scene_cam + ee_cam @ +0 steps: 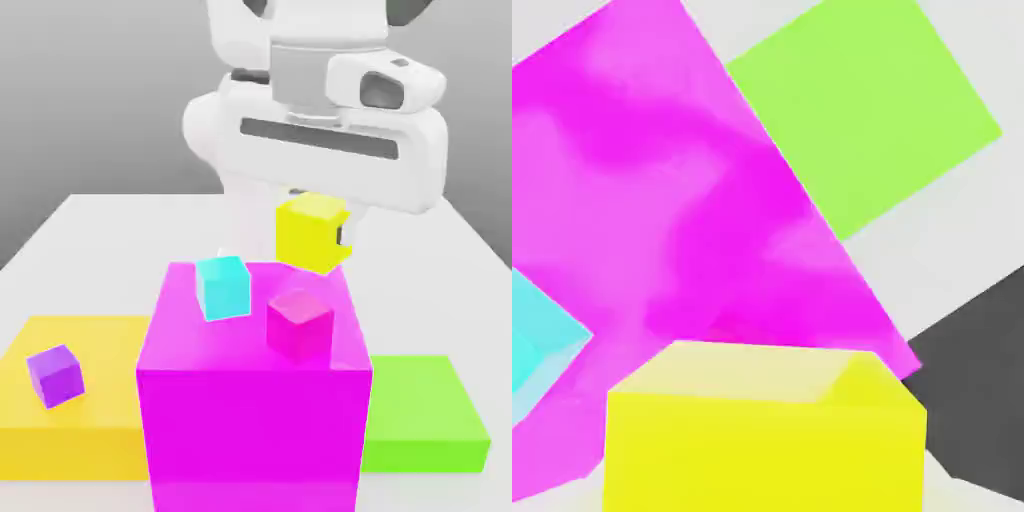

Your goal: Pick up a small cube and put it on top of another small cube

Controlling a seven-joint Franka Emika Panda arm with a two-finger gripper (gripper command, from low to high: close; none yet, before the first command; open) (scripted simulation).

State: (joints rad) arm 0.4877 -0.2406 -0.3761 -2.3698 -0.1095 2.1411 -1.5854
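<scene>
The big magenta block (255, 400) stands on the desk (440, 250) between a flat yellow slab (70, 400) and a green slab (420, 410), carrying small cyan (222, 286) and pink (298, 322) cubes. The hand (320, 235) is clamped on the small yellow cube (310, 232), held in the air above the block's far edge. It looks light, rigid and smooth, best gripped on opposite flat faces; no writing shows anywhere.

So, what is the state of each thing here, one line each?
Gripper: shut on yellow cube.
Yellow cube: held in the air.
Cyan cube: tilted, on magenta block.
Pink cube: tilted, on magenta block.
Purple cube: tilted, on yellow slab.
</scene>
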